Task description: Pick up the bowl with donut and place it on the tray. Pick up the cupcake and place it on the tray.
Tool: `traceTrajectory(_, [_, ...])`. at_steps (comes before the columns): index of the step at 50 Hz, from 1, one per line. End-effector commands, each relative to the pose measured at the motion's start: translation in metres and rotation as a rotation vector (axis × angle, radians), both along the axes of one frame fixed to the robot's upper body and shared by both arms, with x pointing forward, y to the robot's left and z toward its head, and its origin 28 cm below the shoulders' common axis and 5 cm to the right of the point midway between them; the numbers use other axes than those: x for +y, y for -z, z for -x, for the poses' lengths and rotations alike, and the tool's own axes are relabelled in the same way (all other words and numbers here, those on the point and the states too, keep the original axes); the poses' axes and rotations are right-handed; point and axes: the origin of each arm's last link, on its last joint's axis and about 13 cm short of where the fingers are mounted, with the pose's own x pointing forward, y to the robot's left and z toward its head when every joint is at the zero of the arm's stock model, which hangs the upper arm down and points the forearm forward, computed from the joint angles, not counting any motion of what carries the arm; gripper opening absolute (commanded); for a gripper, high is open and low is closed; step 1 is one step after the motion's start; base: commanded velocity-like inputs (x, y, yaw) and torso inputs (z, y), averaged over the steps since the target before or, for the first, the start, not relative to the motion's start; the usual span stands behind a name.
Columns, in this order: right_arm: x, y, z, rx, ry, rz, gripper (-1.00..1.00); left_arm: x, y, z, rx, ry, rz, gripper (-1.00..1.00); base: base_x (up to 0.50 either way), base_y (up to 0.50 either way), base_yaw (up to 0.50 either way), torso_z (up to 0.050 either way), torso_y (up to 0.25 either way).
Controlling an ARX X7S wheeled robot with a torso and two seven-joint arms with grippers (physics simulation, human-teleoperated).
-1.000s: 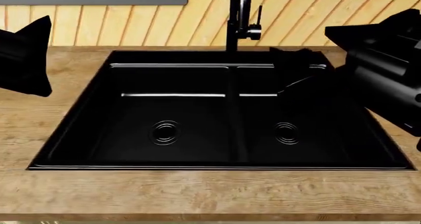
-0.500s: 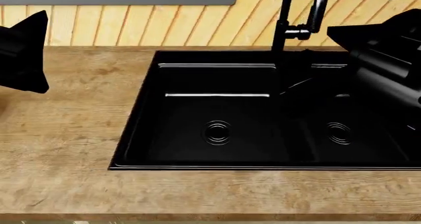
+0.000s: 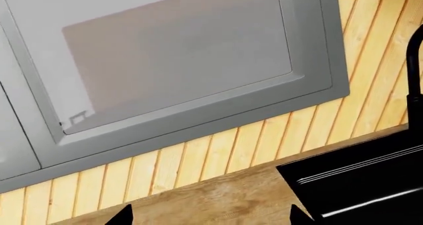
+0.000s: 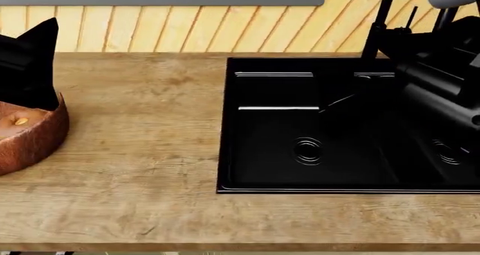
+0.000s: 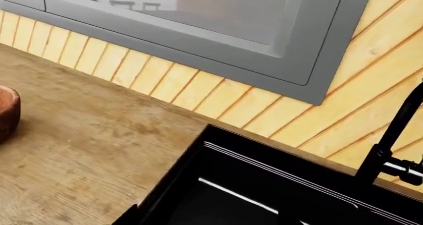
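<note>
At the counter's left edge in the head view sits one bowl (image 4: 26, 137), reddish-brown wood, with one donut (image 4: 20, 121) inside; my left gripper (image 4: 30, 64) hangs just above it, my right gripper (image 4: 439, 92) over the sink (image 4: 315, 131). I judge the bowl stiff, fairly heavy and not fragile, best pinched at its rim. Jaw opening: cannot tell for either. Tray and cupcake: none in view.

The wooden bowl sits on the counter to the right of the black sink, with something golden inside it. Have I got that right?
Not quite. In the head view the bowl sits on the counter to the left of the black sink, at the picture's left edge. The golden donut does show inside it.
</note>
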Motion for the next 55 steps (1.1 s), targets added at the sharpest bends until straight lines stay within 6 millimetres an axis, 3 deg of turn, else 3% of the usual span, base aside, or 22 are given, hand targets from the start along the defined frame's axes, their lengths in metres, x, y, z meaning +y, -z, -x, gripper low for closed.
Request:
traceTrajectory(1, [0.000, 0.002, 0.000, 0.001, -0.001, -0.003, 1.00, 0.000, -0.002, 0.002, -0.005, -0.001, -0.002, 1.00, 0.00, 0.50, 0.00, 0.000, 0.000])
traceTrajectory(20, [0.001, -0.002, 0.000, -0.004, -0.009, -0.006, 1.00, 0.002, -0.005, 0.006, -0.018, -0.010, -0.001, 1.00, 0.00, 0.50, 0.00, 0.000, 0.000])
traceTrajectory(30, [0.000, 0.003, -0.001, 0.000, -0.009, -0.014, 1.00, 0.001, 0.009, -0.006, 0.016, -0.006, 0.002, 1.00, 0.00, 0.50, 0.00, 0.000, 0.000])
traceTrajectory(55, [-0.001, 0.006, -0.002, 0.000, -0.015, -0.020, 1.00, 0.000, 0.013, -0.009, 0.004, -0.021, -0.014, 1.00, 0.04, 0.50, 0.00, 0.000, 0.000])
